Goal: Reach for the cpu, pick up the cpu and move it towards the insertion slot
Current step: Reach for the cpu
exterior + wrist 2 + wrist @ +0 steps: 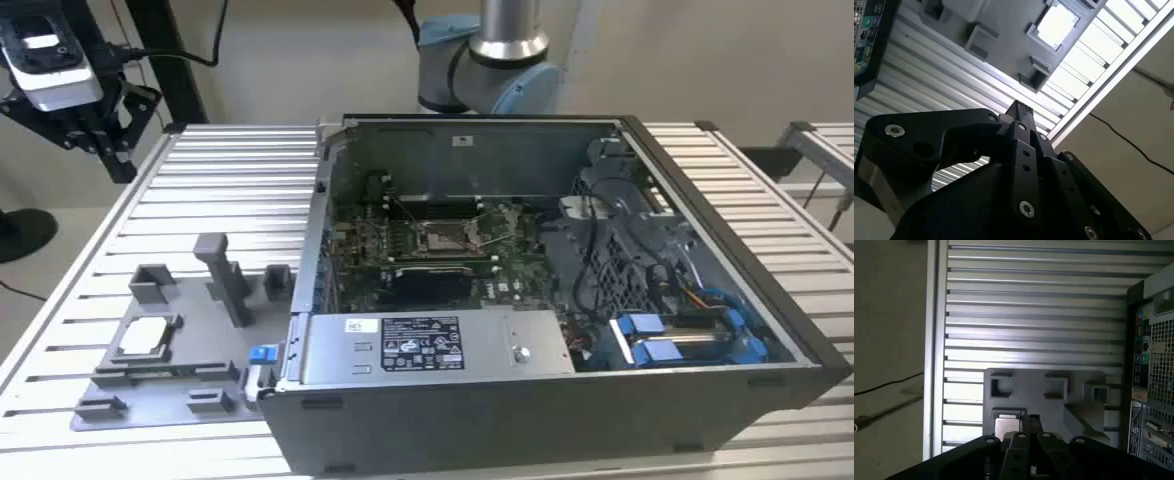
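Exterior view first: the cpu [147,337] sits flat in its own pocket on the grey fixture plate [200,350]. The plate is on the slotted worktop [240,170], at the exterior view's left of the open PC case [561,400]. Makes sense to me, since the pocket keeps the chip square and at a known spot for a grab from above. The case lies with its side off so the motherboard faces up. The CPU socket [441,237] in the middle of the board is presumably the insertion slot, well apart from the chip.

Second wrist view: the end effector [1018,106] is up in the air over the worktop [929,85], tip pointing towards the fixture plate [1004,45]. The cpu [1056,24] shows up bright in its pocket, clearly away from the tip, not touched.

First wrist view: the end effector [1029,418] looks pinched together, or as good as, with nothing between the fingers. The cpu [1005,426] peeks out just beside it, partly hidden behind the tip, low on the fixture plate [1029,390]. The PC case [1154,390] runs along one side. My read: it's the reaching part, lined up near the chip but high above it, no pick yet.
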Robot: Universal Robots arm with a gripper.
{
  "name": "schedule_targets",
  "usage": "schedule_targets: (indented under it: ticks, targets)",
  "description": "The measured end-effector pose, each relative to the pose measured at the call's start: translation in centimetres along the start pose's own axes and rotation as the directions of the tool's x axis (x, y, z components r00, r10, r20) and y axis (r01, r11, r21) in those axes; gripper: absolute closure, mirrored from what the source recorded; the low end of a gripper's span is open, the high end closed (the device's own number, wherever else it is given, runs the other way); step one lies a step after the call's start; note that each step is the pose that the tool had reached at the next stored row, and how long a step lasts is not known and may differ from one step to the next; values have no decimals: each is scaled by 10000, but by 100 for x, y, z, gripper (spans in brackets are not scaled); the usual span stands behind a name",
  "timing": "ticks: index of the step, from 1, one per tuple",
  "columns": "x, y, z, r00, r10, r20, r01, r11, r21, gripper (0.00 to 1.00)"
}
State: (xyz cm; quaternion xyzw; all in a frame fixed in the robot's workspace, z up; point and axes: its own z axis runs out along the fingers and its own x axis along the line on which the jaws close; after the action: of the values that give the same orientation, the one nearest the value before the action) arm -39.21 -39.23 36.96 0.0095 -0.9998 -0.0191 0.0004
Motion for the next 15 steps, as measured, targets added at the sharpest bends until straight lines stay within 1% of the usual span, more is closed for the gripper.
schedule_targets:
  ticks: [11, 15]
  targets:
    - [0, 0, 0, 10000, 0, -1, 0, 10000, 0, 100]
    - [26, -13, 1, 10000, -1, 0, 1, 10000, 0, 100]
